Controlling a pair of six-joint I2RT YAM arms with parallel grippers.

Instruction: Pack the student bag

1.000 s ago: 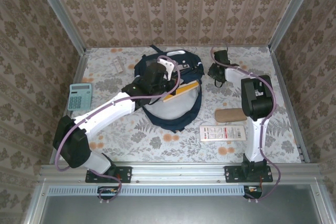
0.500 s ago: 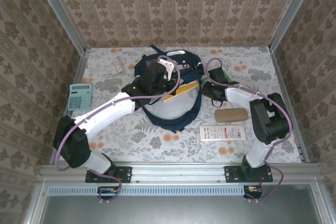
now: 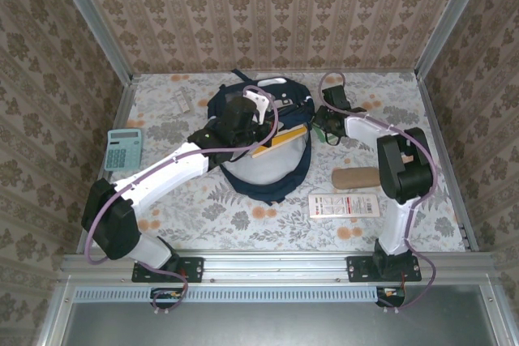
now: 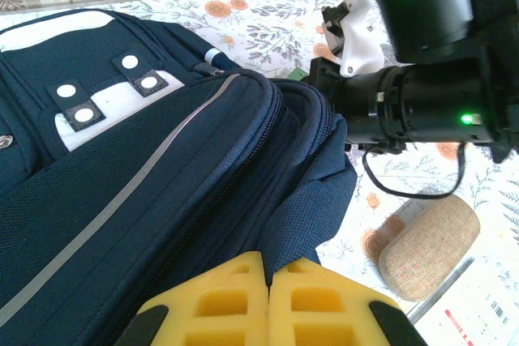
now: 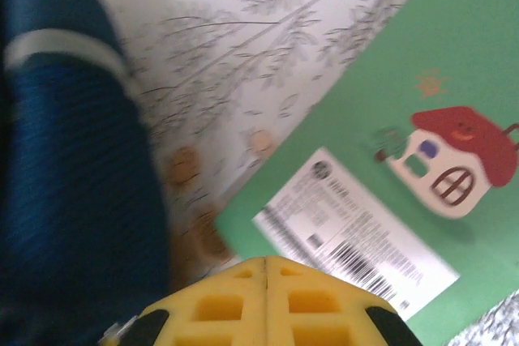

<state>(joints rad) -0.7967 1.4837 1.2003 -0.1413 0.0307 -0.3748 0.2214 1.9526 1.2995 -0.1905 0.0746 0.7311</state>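
Observation:
The student bag (image 3: 263, 176) is a navy backpack lying mid-table with its mouth held open, showing a pale lining and an orange-yellow flat item (image 3: 280, 142). My left gripper (image 3: 261, 129) is shut on a flap of the bag's blue fabric (image 4: 324, 192), its fingertips (image 4: 243, 281) pressed together. My right gripper (image 3: 326, 129) sits just right of the bag, shut, its tips (image 5: 268, 261) over the edge of a green book (image 5: 422, 79) with a white label and a house picture. I cannot tell whether the book is pinched. The bag's side (image 5: 73, 184) lies left of it.
A tan case (image 3: 357, 177) and a white printed packet (image 3: 345, 205) lie right of the bag. A calculator (image 3: 123, 149) sits at the left, with a small pale item (image 3: 184, 103) behind it. Walls close in three sides. The right arm (image 4: 422, 95) reaches close beside the bag.
The right arm swung its elbow out and back, and its gripper shifted toward the bag's right side and shut. The left arm and the bag have not moved.

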